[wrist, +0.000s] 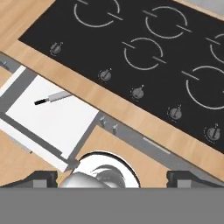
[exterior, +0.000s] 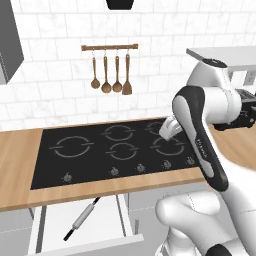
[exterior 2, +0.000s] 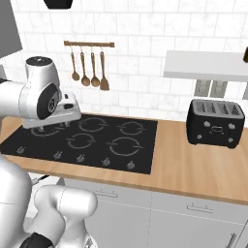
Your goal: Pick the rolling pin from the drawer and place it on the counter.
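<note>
The rolling pin (exterior: 84, 216) lies in the open drawer (exterior: 107, 225), partly under the counter (exterior: 120, 187); the gripper (wrist: 111, 178) is spread, empty, well above

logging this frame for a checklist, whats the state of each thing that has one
drawer: pulled open below the counter edge
rolling pin: lying flat on the drawer floor, untouched
pincer: open, empty, high up in front of the counter, nothing between its tips
toaster: upright on the counter, slots empty
wooden spoons and spatula: hanging from the wall rail
</note>
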{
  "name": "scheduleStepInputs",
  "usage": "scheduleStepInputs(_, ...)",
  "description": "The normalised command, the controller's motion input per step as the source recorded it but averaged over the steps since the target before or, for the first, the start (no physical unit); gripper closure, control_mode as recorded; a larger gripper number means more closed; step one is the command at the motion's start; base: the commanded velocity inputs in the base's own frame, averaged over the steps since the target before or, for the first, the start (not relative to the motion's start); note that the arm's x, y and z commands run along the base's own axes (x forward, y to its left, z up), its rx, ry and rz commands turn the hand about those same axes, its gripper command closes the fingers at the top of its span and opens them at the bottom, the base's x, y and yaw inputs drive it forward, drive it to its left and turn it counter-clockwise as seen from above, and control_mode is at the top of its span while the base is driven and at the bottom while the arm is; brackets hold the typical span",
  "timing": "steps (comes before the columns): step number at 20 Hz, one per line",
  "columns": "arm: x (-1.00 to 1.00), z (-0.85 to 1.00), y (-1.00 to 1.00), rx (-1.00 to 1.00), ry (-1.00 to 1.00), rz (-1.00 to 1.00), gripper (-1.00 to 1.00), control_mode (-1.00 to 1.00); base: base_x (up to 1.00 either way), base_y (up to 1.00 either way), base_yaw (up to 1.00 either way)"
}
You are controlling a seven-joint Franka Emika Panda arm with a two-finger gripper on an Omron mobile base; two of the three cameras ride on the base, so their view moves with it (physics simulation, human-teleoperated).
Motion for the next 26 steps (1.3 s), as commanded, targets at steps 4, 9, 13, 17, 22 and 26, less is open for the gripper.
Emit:
scheduleStepInputs(4,-0.81,0.00,0.33,-0.08,-0.03,0.28,-1.00,-1.00,0.00,0.00,0.00)
scheduleStepInputs(9,-0.73,0.00,0.41,-0.08,-0.02,0.27,-1.00,-1.00,0.00,0.00,0.00)
scheduleStepInputs(13,-0.72,0.00,0.48,-0.08,0.00,0.26,-1.00,-1.00,0.00,0.00,0.00)
scheduleStepInputs(17,-0.75,0.00,0.61,-0.11,0.00,0.24,-1.00,-1.00,0.00,0.00,0.00)
scheduleStepInputs(22,-0.73,-0.06,0.78,-0.14,0.00,0.22,-1.00,-1.00,0.00,0.00,0.00)
scheduleStepInputs(26,-0.68,-0.13,0.80,-0.13,0.00,0.20,-1.00,-1.00,0.00,0.00,0.00)
